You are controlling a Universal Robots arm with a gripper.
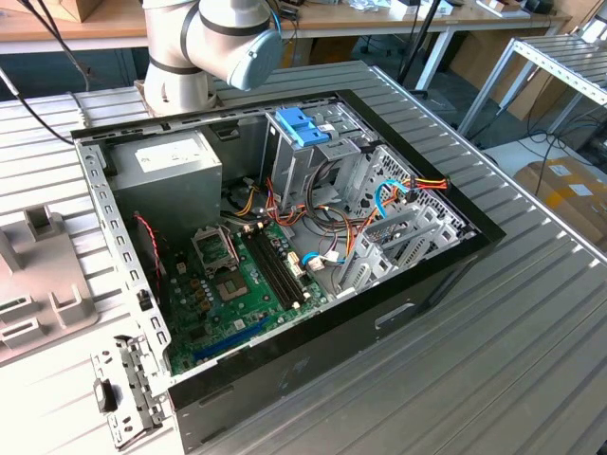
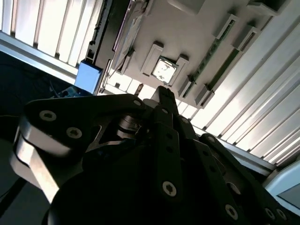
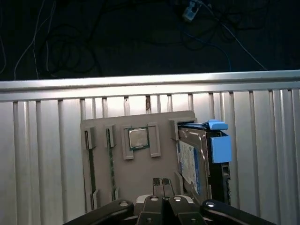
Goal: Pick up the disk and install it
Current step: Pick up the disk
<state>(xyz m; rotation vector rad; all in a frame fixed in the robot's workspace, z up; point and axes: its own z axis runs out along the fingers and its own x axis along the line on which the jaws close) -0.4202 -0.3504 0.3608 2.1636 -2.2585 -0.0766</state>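
Silver, blue-bracketed, white-and-blue-labelled disk (image 3: 190, 161)

The arm (image 1: 204, 38) is built of fat, rounded silver-grey housings. One joint is closed by a round, pale blue-grey cap (image 1: 256, 59), and the lowest housing widens into a cylindrical base (image 1: 178, 90). The tool (image 2: 165, 93) is matt black in both wrist views. Flat, angular link plates (image 2: 84, 119) fan out to either side, studded with round silver screw heads (image 2: 169, 188). They narrow to slim fingers (image 3: 157, 185) with pale edges, pressed together. A light grey rounded band (image 2: 28, 159) sits at one side.
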